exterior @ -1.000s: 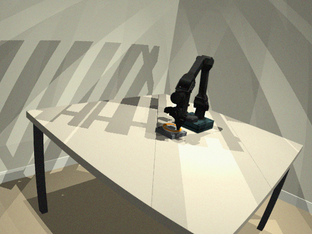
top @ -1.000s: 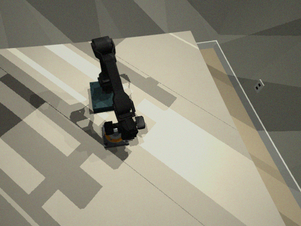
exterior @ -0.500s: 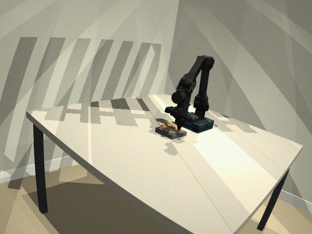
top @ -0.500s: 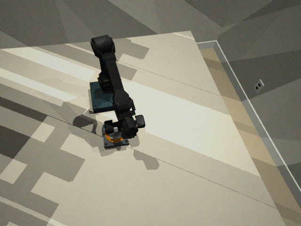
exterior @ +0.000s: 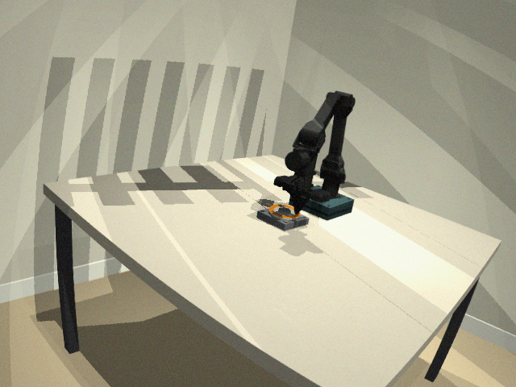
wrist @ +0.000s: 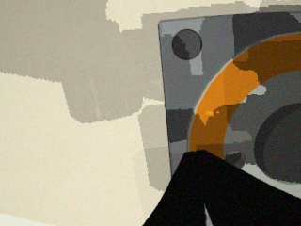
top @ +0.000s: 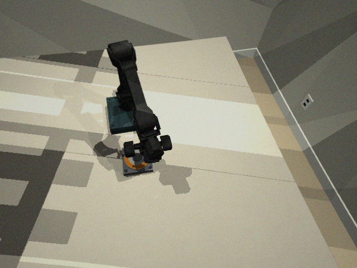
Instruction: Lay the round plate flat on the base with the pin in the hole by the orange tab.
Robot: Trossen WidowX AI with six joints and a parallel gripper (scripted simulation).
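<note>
pale table (exterior: 233,275), seemingly striped shadows

plate (wrist: 229,90) – orange rim | base (wrist: 179,82) – grey | pincer (wrist: 203,214) – black

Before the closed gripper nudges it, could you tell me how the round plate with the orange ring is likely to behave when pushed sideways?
The round plate looks like a stiff, thin disc, so it should probably move as one piece. Seated around the post, it would likely spin rather than slide off the base. The shut gripper can only push, so its fingertips may slip on the smooth ring.
</note>
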